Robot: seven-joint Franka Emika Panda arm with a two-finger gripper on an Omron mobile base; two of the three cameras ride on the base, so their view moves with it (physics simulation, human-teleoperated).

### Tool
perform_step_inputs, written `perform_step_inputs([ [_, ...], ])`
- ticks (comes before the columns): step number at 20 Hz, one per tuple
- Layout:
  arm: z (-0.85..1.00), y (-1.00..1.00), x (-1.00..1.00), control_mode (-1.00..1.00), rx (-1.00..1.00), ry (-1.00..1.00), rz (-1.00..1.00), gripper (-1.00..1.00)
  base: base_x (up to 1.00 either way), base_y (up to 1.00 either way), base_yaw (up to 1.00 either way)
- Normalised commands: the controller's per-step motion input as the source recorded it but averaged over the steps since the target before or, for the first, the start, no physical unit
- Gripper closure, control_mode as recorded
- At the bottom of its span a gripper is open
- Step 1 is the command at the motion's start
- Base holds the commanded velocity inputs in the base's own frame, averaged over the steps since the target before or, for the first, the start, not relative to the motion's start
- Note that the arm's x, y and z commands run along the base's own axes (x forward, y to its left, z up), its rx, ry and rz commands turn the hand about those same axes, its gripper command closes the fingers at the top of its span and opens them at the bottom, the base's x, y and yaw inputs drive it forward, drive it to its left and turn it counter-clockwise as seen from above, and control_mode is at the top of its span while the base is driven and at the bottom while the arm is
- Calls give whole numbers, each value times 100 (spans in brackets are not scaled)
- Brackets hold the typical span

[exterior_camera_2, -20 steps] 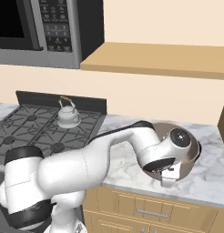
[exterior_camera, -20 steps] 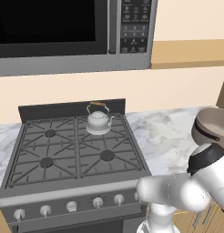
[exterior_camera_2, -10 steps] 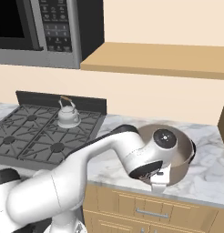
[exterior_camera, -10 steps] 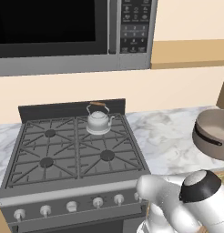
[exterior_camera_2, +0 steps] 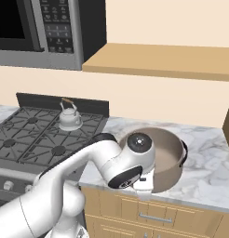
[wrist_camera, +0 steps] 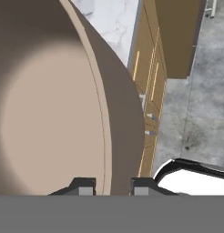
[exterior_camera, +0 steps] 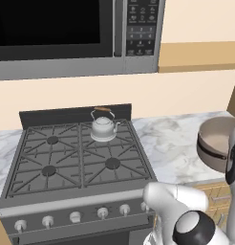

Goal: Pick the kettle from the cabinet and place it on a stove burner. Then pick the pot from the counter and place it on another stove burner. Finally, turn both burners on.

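Pot (exterior_camera_2: 165, 158) tilted, carried just above the counter (exterior_camera_2: 207, 155) right of the stove (exterior_camera: 81, 160). Gripper (wrist_camera: 113, 185) clamped on its near rim, one finger inside, one outside. Kettle (exterior_camera: 103, 127) already sits on the back right burner. Step in hand looks like moving the pot to the stove. Next: swing it left, level it over a free burner (exterior_camera: 112, 163), lower without clipping the kettle.
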Motion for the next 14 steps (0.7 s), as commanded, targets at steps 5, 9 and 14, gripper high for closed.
perform_step_inputs([
  [5, 4, 37, -9, -100, -5, 0, 0, 100, 0, 0, 0],
  [9, 18, 15, -15, -100, -3, 0, 0, 100, 0, 0, 0],
  [14, 13, 3, -14, -100, 0, 0, 0, 100, 0, 0, 0],
])
